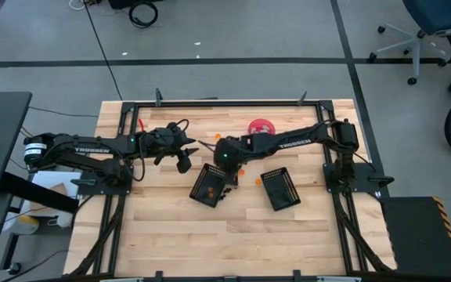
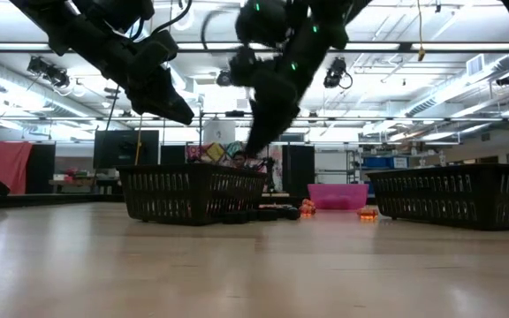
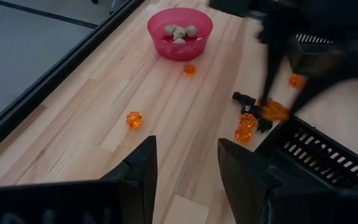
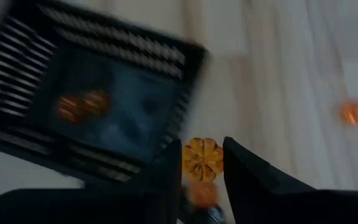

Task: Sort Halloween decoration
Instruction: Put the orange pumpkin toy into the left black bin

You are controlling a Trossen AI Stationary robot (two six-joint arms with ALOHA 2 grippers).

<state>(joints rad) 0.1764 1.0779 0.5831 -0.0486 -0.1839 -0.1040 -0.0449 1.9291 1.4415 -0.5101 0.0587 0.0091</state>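
A: Right gripper (image 4: 202,165) at centre frame in the overhead view, and it is clenched on an orange pumpkin piece (image 4: 202,157), pinched between its two dark fingers.

B: It hangs just past the corner of the left-hand mesh basket (image 1: 210,186), which already has orange pieces (image 4: 81,104) lying on its floor.

A: Left gripper (image 3: 185,163) sits left of centre in the overhead view, raised off the table, fingers apart with nothing between them.

B: Look past those fingers: the pink bowl (image 3: 180,32) at the top of the left wrist frame has pale grey-white pieces (image 3: 179,31) inside.

A: Loose orange pieces are scattered on the wood, one (image 3: 134,119) alone at middle left of that frame, another (image 3: 190,69) just beside the bowl.

B: And a small cluster, black piece (image 3: 246,99) and orange piece (image 3: 247,121) together, right by the basket's edge.

A: Second basket (image 1: 280,188) lies right of centre in the overhead view, tilted, apart from the first.

B: One more orange piece (image 1: 257,181) between the two baskets.
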